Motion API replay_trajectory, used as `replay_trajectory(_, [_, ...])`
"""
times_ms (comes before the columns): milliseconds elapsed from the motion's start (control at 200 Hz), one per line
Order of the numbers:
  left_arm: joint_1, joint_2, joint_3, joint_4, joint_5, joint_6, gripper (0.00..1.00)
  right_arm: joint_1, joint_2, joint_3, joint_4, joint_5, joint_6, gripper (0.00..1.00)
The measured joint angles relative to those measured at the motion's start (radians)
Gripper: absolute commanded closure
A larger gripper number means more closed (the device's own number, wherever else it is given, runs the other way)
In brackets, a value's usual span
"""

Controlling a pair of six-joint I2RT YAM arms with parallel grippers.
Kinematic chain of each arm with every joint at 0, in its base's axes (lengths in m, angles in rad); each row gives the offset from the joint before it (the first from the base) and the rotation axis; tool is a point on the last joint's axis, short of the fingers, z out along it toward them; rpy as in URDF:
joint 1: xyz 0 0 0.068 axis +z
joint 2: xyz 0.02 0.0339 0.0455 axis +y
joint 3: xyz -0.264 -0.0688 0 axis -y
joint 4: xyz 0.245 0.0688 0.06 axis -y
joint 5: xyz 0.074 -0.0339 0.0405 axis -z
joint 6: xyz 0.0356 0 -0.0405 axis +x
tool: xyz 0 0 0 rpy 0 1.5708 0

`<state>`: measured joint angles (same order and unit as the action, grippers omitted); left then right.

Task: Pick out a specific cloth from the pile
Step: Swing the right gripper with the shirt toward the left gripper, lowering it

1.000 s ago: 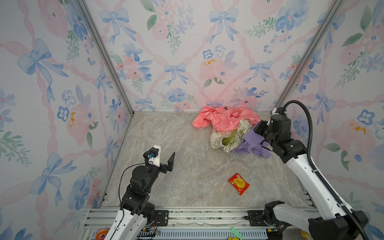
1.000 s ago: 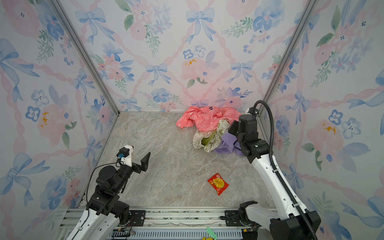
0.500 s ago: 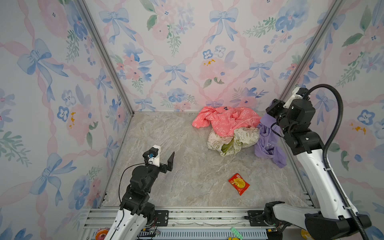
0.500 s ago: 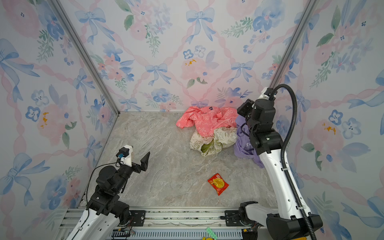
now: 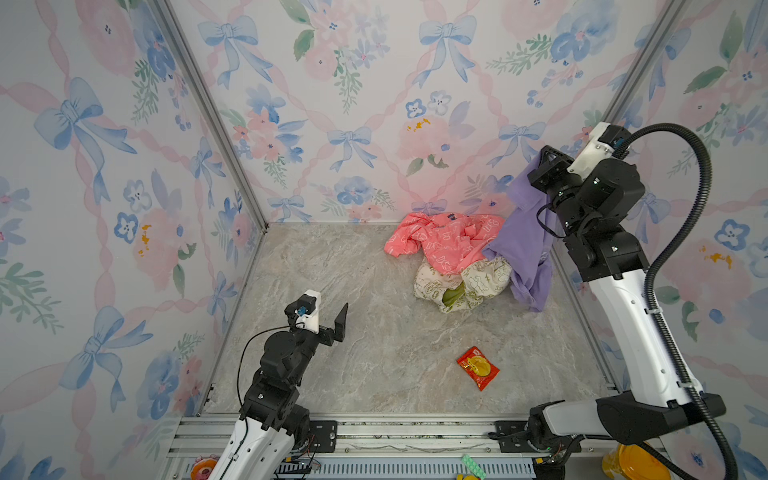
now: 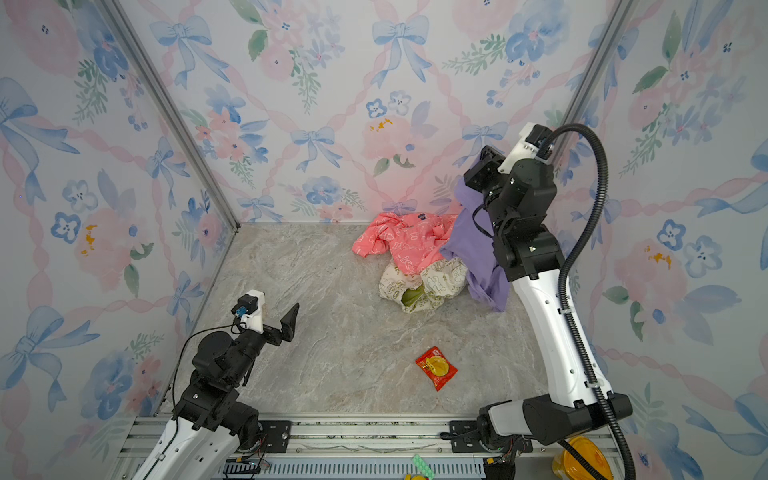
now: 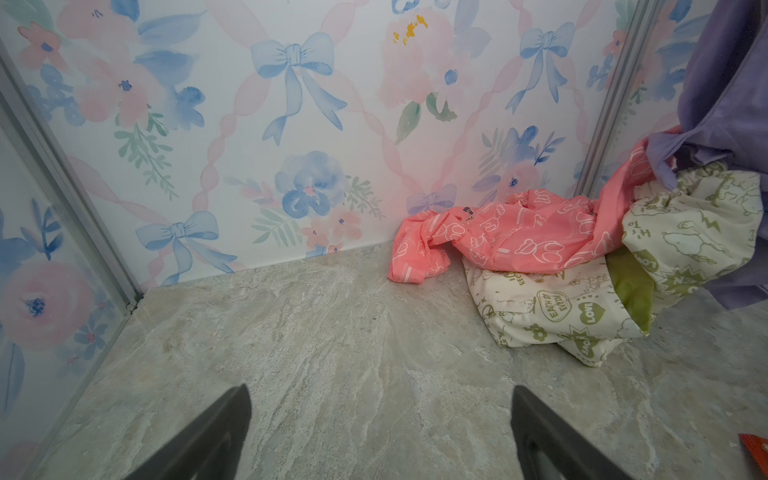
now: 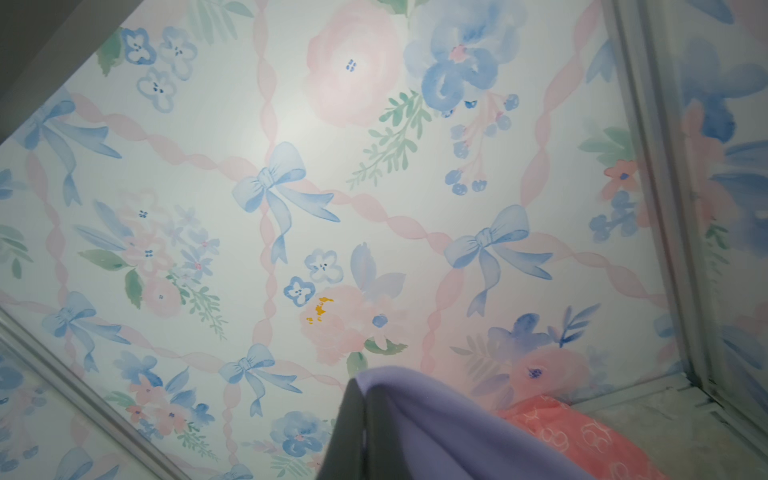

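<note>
The cloth (image 5: 524, 237) — limp lavender folds — hangs from the raised right gripper (image 5: 545, 161), pinched shut on it, beside the crumpled pile (image 5: 451, 259); the low left gripper (image 7: 380, 415) gapes empty.

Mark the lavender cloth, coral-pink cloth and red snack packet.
lavender cloth (image 5: 521, 237), in a top view, hanging middle panel.
coral-pink cloth (image 5: 449, 241), in a top view, printed middle.
red snack packet (image 5: 478, 368), in a top view, centre.

A red packet (image 5: 478, 368) (yellow print on its face) lies flat on the grey marbled floor (image 5: 365, 266) between flowered walls (image 5: 332, 83).
</note>
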<state>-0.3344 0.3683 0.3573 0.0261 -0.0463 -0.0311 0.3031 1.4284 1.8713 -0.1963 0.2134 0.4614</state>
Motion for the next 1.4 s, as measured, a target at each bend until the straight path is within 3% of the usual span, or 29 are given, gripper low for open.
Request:
replay_trajectory(355, [-0.006, 0.011, 0.000, -0.014, -0.010, 0.005, 0.02, 0.333, 0.303, 0.267, -0.037, -0.118, -0.238, 0.99])
replay_trajectory(415, [-0.006, 0.011, 0.000, -0.017, -0.010, 0.005, 0.02, 0.397, 0.382, 0.309, -0.082, -0.122, -0.302, 0.86])
replay_trajectory(575, [-0.006, 0.015, 0.000, -0.022, -0.012, 0.005, 0.02, 0.552, 0.586, 0.360, -0.235, -0.094, -0.476, 0.34])
replay_trajectory(600, [-0.006, 0.015, 0.000, -0.023, -0.014, 0.005, 0.02, 0.569, 0.611, 0.360, -0.262, -0.080, -0.492, 0.22])
replay_trajectory(715, [-0.006, 0.015, 0.000, -0.024, -0.018, 0.005, 0.02, 0.624, 0.667, 0.305, -0.348, -0.039, -0.561, 0.14])
replay_trajectory(725, [-0.006, 0.015, 0.000, -0.024, -0.018, 0.005, 0.02, 0.626, 0.667, 0.297, -0.353, -0.035, -0.566, 0.09])
replay_trajectory(850, [-0.006, 0.015, 0.000, -0.025, -0.018, 0.005, 0.02, 0.601, 0.591, 0.122, -0.343, -0.011, -0.573, 0.00])
replay_trajectory(1025, [-0.008, 0.018, 0.000, -0.023, -0.007, 0.005, 0.02, 0.487, 0.330, -0.185, -0.261, 0.008, -0.527, 0.02])
replay_trajectory(1235, [-0.019, 0.074, 0.024, -0.021, 0.080, 0.004, 0.02, 0.278, 0.000, -0.463, -0.160, 0.024, -0.367, 0.01])
replay_trajectory(1400, [-0.024, 0.125, 0.063, -0.021, 0.201, -0.028, 0.02, 0.110, -0.114, -0.666, -0.151, 0.024, -0.224, 0.02])
